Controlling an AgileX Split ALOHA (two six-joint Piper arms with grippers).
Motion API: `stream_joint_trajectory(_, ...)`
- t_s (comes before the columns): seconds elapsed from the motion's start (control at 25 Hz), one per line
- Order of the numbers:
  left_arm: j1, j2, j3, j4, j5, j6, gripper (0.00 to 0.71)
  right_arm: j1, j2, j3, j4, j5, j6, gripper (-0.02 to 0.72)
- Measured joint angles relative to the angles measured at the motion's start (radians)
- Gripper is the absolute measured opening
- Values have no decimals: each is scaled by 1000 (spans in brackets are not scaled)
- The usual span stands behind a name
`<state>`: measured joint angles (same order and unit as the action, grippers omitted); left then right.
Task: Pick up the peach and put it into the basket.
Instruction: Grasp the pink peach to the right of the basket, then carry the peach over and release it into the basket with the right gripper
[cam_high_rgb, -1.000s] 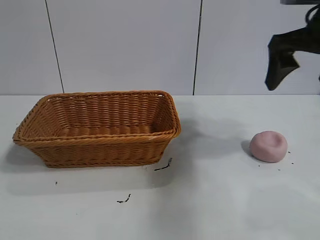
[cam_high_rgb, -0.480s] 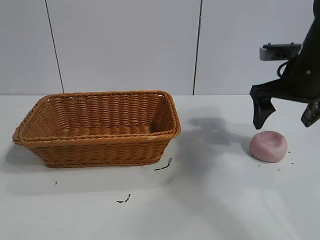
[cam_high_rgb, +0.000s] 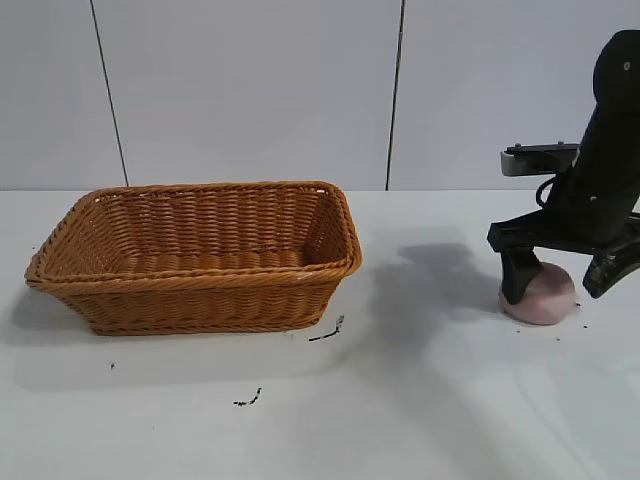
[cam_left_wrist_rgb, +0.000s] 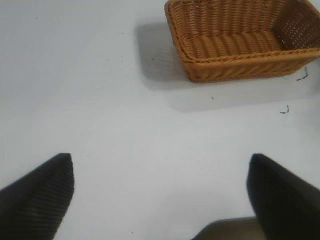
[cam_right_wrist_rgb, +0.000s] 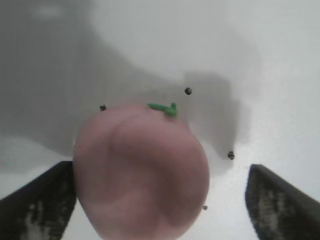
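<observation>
The pale pink peach lies on the white table at the right, well apart from the basket. My right gripper has come down over it, open, with one black finger on each side. In the right wrist view the peach fills the gap between the fingers; it is close against one and has room to the other. It has a small green stem. The orange-brown wicker basket stands at the left with nothing in it. My left gripper hangs open over bare table, short of the basket.
Small dark marks lie on the table in front of the basket and nearer the front edge. A few dark specks dot the table round the peach. A panelled white wall stands behind.
The right arm has dropped from high at the right edge down to the table, and its open fingers now straddle the peach. Peach and basket have not moved.
</observation>
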<state>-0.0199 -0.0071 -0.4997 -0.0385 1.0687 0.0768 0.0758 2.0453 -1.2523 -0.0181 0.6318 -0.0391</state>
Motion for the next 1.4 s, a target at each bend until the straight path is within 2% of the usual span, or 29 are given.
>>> stream_joint_trajectory(0.2,0,0,0,0,0,0,692,1,-54,-28,1,42,-9,23)
stream_joint_trajectory(0.44,0,0,0,0,0,0,692,1,-162,-215,18,205,-14,22)
stream_joint_trajectory(0.64,0,0,0,0,0,0,692,23,-174,-359,32,291,-15,22)
stream_joint_trajectory(0.8,0,0,0,0,0,0,692,110,-174,-462,31,307,-17,21)
stream_joint_trajectory(1.12,0,0,0,0,0,0,692,370,-68,-696,31,330,-15,21)
stream_joint_trajectory(1.4,0,0,0,0,0,0,692,545,108,-732,32,310,-19,19)
